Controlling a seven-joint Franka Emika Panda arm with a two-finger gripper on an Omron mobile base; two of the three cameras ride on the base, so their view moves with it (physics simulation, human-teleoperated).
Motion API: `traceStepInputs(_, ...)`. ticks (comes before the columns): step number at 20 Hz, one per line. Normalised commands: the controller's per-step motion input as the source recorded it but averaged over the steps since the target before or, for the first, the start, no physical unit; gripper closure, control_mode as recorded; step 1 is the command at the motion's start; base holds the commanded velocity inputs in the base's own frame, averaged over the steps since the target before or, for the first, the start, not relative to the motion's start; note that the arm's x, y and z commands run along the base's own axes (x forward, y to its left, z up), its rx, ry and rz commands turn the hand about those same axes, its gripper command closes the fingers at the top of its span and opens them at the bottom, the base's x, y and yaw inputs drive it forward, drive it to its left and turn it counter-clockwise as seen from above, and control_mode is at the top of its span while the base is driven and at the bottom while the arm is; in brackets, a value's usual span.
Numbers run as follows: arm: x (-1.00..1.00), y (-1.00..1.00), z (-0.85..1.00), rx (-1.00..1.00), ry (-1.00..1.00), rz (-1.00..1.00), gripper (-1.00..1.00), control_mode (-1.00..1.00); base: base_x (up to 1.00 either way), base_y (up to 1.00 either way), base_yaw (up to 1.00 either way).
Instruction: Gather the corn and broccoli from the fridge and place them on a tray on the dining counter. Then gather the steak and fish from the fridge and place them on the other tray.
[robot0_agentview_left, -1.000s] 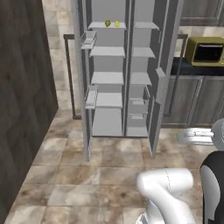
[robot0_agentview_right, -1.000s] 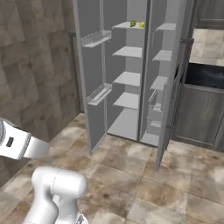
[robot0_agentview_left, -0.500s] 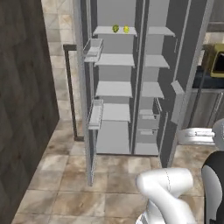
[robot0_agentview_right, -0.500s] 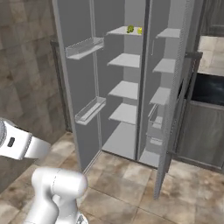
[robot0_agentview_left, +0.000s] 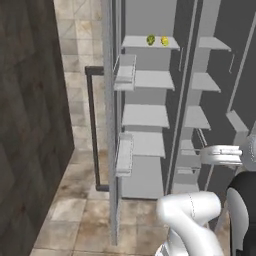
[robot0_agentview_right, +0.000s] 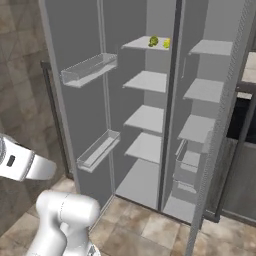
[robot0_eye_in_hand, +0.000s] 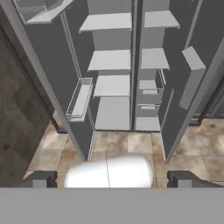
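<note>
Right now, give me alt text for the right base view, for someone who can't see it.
A tall matte grey fridge stands open, showing pale shelves. On the top left shelf sit a small dark green broccoli floret and, beside it, a small yellow corn cob. Two clear door bins hang on the left door above a tan stone tile floor.

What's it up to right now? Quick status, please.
Gripper open, empty, facing the open fridge. Broccoli and corn side by side on the top left shelf. Nothing in front of them.
</note>
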Motion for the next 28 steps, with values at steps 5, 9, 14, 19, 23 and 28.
traceStepInputs(5, 0.0, 0.0, 0.0, 0.0, 0.0, 0.0, -1.0, 1.0, 0.74, -0.2, 0.0)
traceStepInputs(9, 0.0, 0.0, 0.0, 0.0, 0.0, 0.0, -1.0, 1.0, 0.74, -0.27, 0.0)
traceStepInputs(14, 0.0, 0.0, 0.0, 0.0, 0.0, 0.0, -1.0, 1.0, 0.64, -0.29, 0.0)
traceStepInputs(19, 0.0, 0.0, 0.0, 0.0, 0.0, 0.0, -1.0, 1.0, 0.61, -0.22, 0.0)
traceStepInputs(23, 0.0, 0.0, 0.0, 0.0, 0.0, 0.0, -1.0, 1.0, 0.51, -0.28, 0.0)
traceStepInputs(28, 0.0, 0.0, 0.0, 0.0, 0.0, 0.0, -1.0, 1.0, 0.51, -0.25, 0.0)
